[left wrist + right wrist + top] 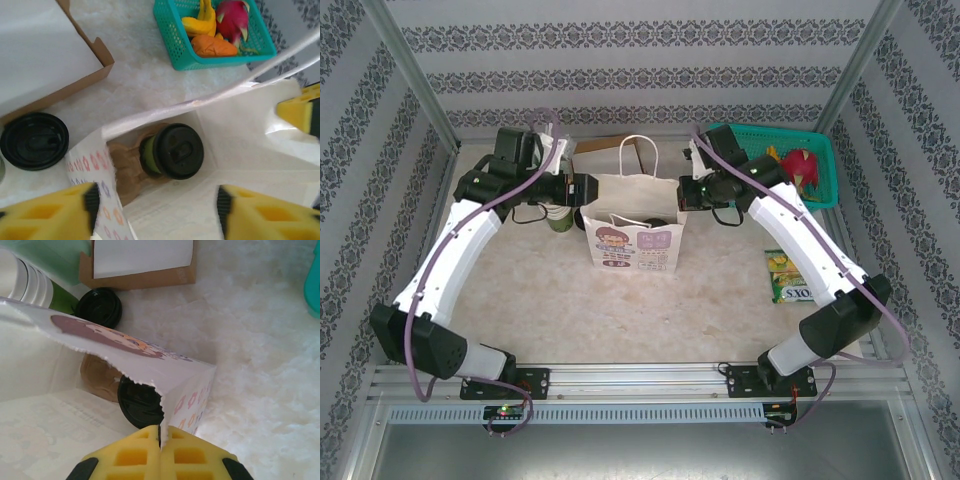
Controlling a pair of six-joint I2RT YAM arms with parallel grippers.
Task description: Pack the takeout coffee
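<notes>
The takeout coffee (175, 151), an olive-green cup with a round black lid, sits deep inside the white paper bag (633, 240) at mid-table. Its lid (140, 402) shows past the bag's torn rim. My left gripper (156, 210) hangs open above the bag's mouth, its yellow fingers (60, 212) well apart with nothing between them. It is beside the bag's left top (588, 188). My right gripper (160, 432) is shut on the bag's upper edge, pinching the paper at the bag's right side (682, 192).
A loose black lid lies on the table left of the bag. A flat cardboard box (50, 55) lies behind it, with a stack of lidless cups (25, 282) nearby. A teal fruit basket (785, 165) is at the back right, and a green snack packet (785, 277) at right.
</notes>
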